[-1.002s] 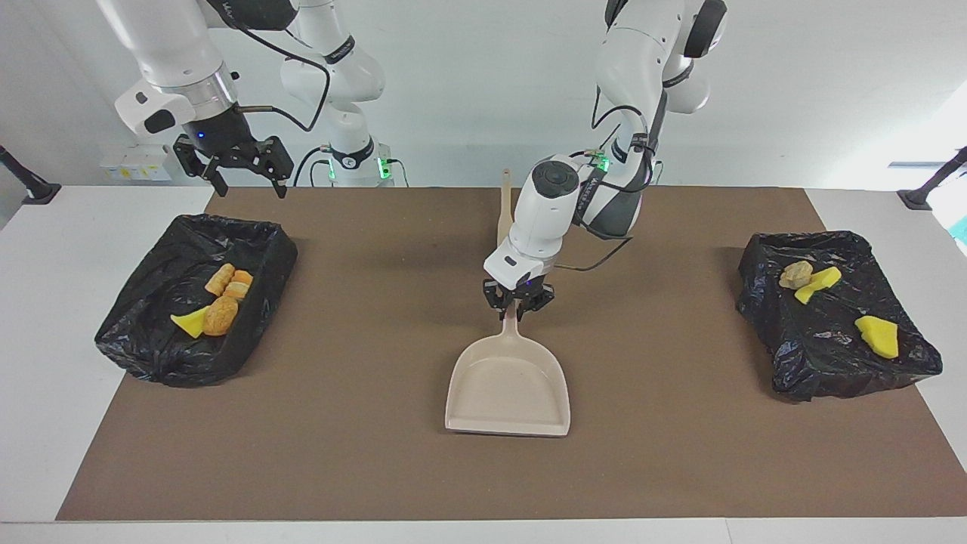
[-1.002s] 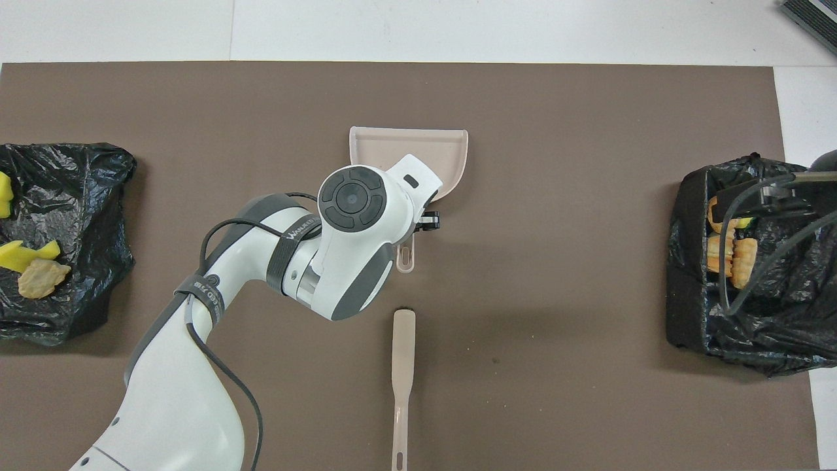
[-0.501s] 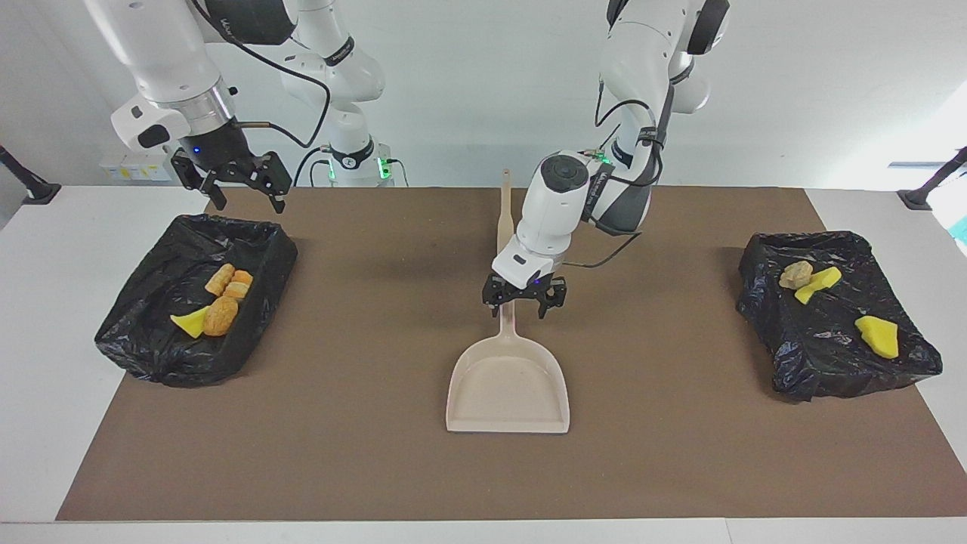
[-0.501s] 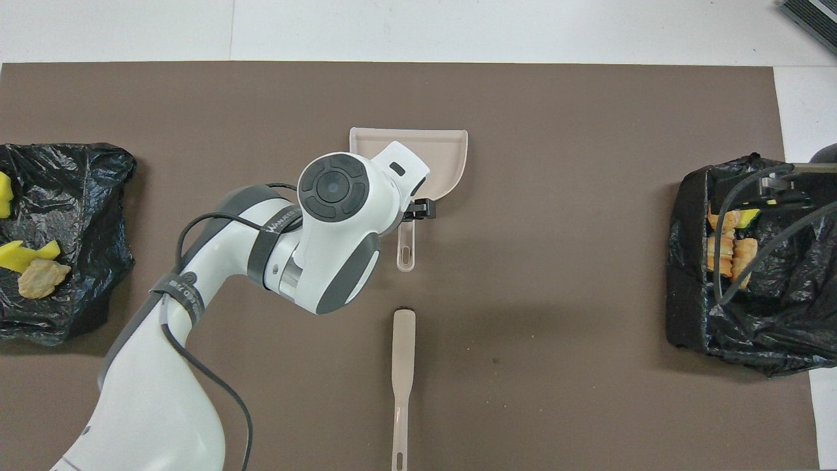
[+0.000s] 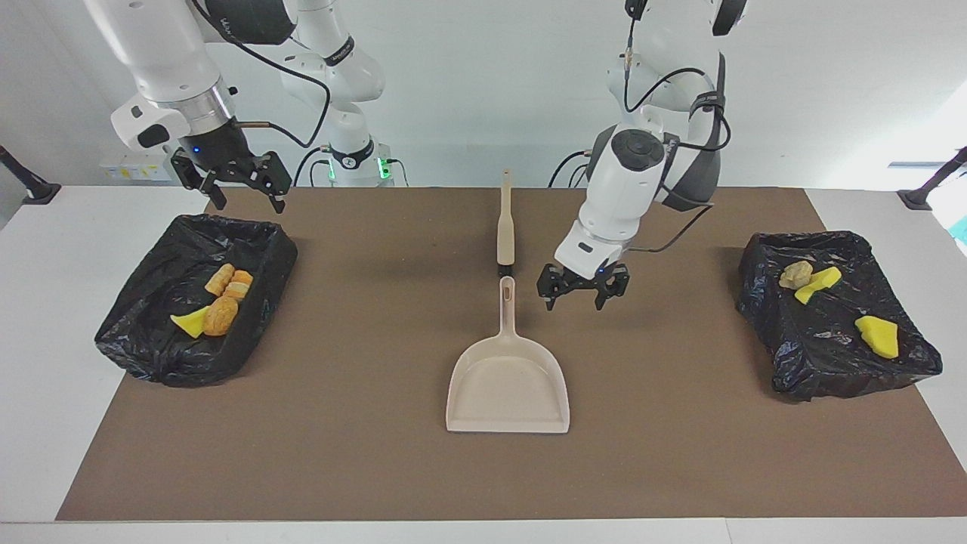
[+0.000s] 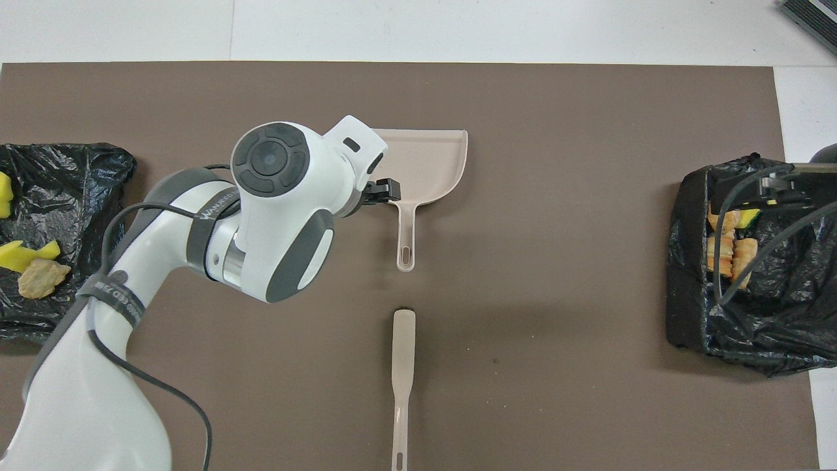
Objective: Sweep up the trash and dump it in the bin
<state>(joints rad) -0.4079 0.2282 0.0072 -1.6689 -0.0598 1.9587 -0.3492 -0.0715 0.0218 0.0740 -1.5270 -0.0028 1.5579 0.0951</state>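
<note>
Beige dustpan (image 5: 508,385): smooth matt plastic. Brush handle (image 5: 505,219): same beige plastic. Bin liners (image 5: 198,298): crinkled glossy black plastic film. Brown mat (image 5: 363,423): matt, flat. Surface (image 5: 45,302): smooth white. Trash (image 5: 220,315): spongy yellow, rough bread-like tan. Arm shells (image 6: 288,196): glossy white plastic.

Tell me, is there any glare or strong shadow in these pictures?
Facing view: soft shadow under the left gripper on the brown mat; bright window glare at the edge by the left arm's end. Overhead view: highlights glint on the black bin bags; the dustpan looks evenly lit.
</note>
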